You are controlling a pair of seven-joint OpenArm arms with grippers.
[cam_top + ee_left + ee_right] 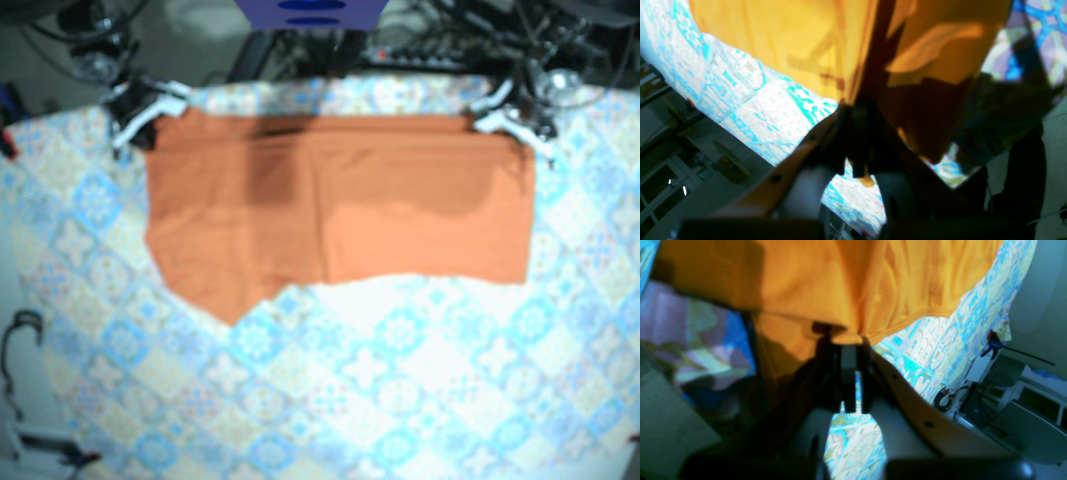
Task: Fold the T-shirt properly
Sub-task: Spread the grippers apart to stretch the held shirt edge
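T-shirt [400,200] spread over patterned worktop [400,380]. Left tool [508,122] clamped on one top corner, right tool [140,115] clamped on the other; cloth stretched between them.

Looks straight down from high overhead in the base view, wide enough to take in much of the patterned tablecloth [400,380]. Sits close behind the left pincer [855,108] and the right pincer [850,341] in the wrist views, facing forward along the fingers. Shares across all three, just ahead of each pincer's tips, the orange T-shirt [340,200], with tablecloth beyond.
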